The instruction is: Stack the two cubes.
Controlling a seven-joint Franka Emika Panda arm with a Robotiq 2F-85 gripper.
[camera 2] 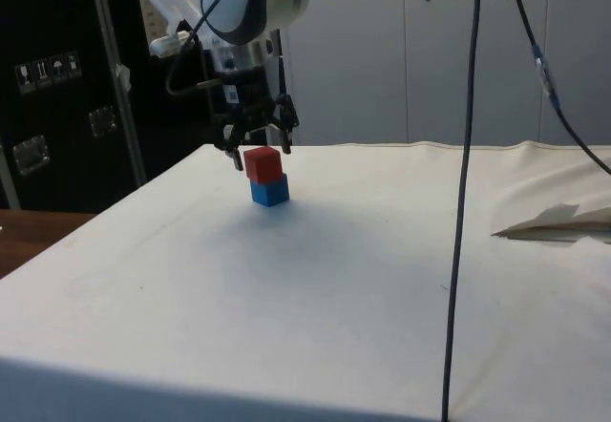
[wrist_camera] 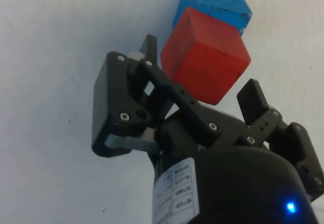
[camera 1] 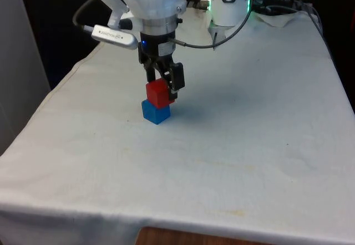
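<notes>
On the white cloth [camera 1: 249, 117] you have the blue cube [camera 1: 155, 112] left of the table's middle in the front view, with the red cube [camera 1: 157, 92] sitting on top of it, turned slightly off square. Your gripper [camera 1: 165, 85] hangs at the stack's 12 o'clock. Its fingers [wrist_camera: 253, 98] stand apart, flanking the red cube with a visible gap on one side. At the side view's 3 o'clock, a black cable [camera 2: 465, 193] hangs down.
</notes>
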